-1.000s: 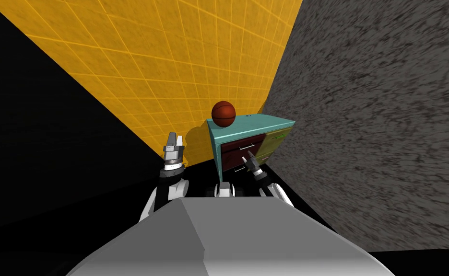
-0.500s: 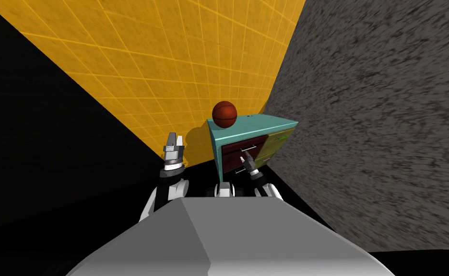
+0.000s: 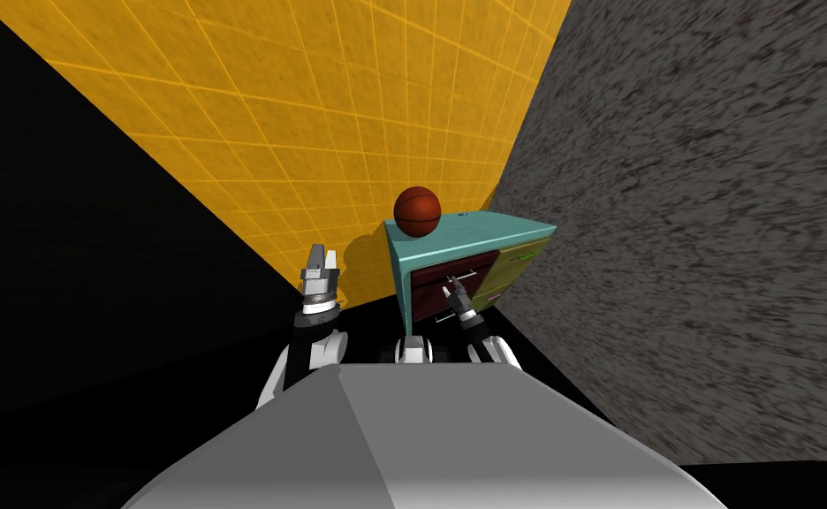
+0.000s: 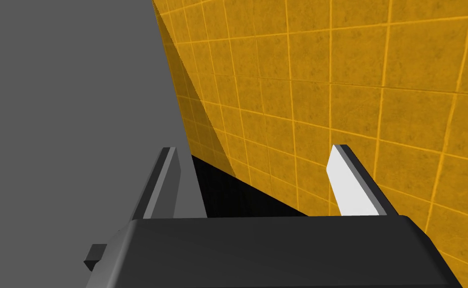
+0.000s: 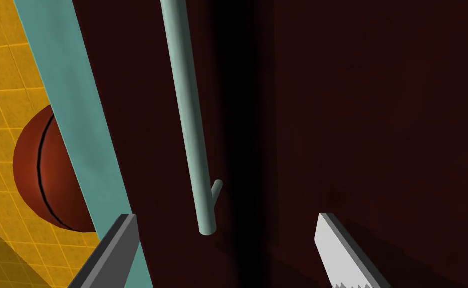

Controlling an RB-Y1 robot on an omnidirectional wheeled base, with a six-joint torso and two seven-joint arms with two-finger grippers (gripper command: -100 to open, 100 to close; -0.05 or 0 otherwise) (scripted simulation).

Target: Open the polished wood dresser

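A teal dresser (image 3: 469, 231) stands in the corner with dark red drawers (image 3: 452, 269) and a yellow-green panel (image 3: 516, 262). My right gripper (image 3: 450, 292) is open just in front of the upper dark red drawer. In the right wrist view the pale bar handle (image 5: 188, 115) runs over the dark red drawer front (image 5: 378, 125), its end lying between my right gripper's (image 5: 225, 240) spread fingers, not touched. My left gripper (image 3: 322, 262) is raised beside the dresser, and the left gripper (image 4: 255, 175) is open with nothing between its fingers.
A basketball (image 3: 417, 210) rests on the dresser top near its left end, and the basketball (image 5: 48, 170) appears past the teal edge (image 5: 73, 115). A yellow tiled wall (image 3: 332, 132) is behind, a rough grey wall (image 3: 712, 221) on the right, and a black area (image 3: 67, 292) on the left.
My right gripper has moved forward and a little left, closer to the upper drawer's handle. The head view has shifted slightly. The left arm has not moved.
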